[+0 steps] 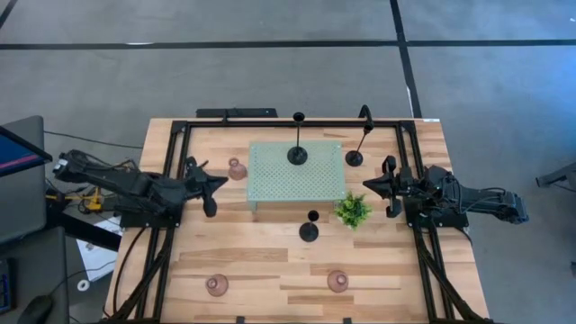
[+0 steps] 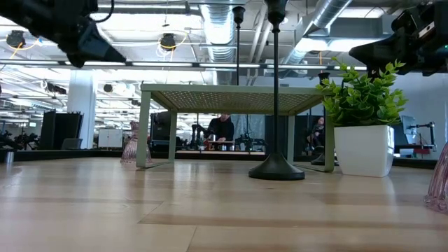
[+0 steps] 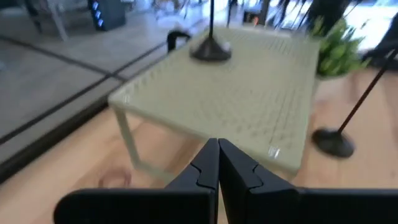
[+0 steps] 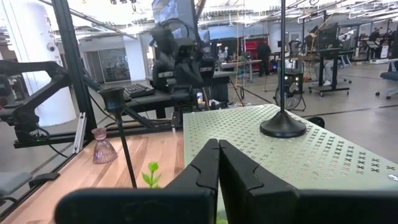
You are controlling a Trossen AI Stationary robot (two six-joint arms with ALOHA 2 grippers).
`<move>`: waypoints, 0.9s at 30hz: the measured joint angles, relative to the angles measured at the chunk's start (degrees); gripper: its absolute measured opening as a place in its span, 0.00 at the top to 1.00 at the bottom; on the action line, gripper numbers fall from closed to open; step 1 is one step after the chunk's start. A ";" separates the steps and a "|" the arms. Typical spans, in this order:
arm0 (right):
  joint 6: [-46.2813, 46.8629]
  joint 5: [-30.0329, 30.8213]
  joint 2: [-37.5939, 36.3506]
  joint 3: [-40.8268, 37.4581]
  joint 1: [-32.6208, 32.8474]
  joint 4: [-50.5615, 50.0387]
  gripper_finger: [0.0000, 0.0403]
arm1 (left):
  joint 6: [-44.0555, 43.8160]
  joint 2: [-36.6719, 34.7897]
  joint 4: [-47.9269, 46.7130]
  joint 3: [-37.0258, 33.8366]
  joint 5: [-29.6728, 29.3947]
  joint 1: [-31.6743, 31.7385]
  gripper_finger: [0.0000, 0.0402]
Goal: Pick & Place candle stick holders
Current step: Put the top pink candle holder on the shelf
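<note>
My table [image 1: 270, 270]: pale wood planks, black frame along its sides. Directly on it: green perforated tray [image 1: 297, 175] on legs, mid-table; potted plant [image 1: 353, 211] beside the tray; two black holders [image 1: 309, 230] [image 1: 355, 157] on the wood; three pink holders [image 1: 237, 168] [image 1: 217, 285] [image 1: 337, 281], two near my front edge.

table [image 1: 270, 270]: pale wood planks, smooth satin
tray [image 1: 297, 180]: perforated pale green, matt
black holders [image 1: 309, 231]: matt
pink holders [image 1: 217, 285]: glassy, translucent
</note>
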 joint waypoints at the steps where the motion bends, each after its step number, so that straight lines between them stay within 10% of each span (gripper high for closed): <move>1: 0.01 -0.01 0.00 0.00 0.00 0.01 1.00 | -1.49 1.14 -1.10 0.00 -1.22 -0.59 0.99; 27: -0.01 -0.01 0.00 0.00 0.04 0.08 1.00 | -31.56 19.72 -4.33 -6.44 -7.62 -2.22 0.99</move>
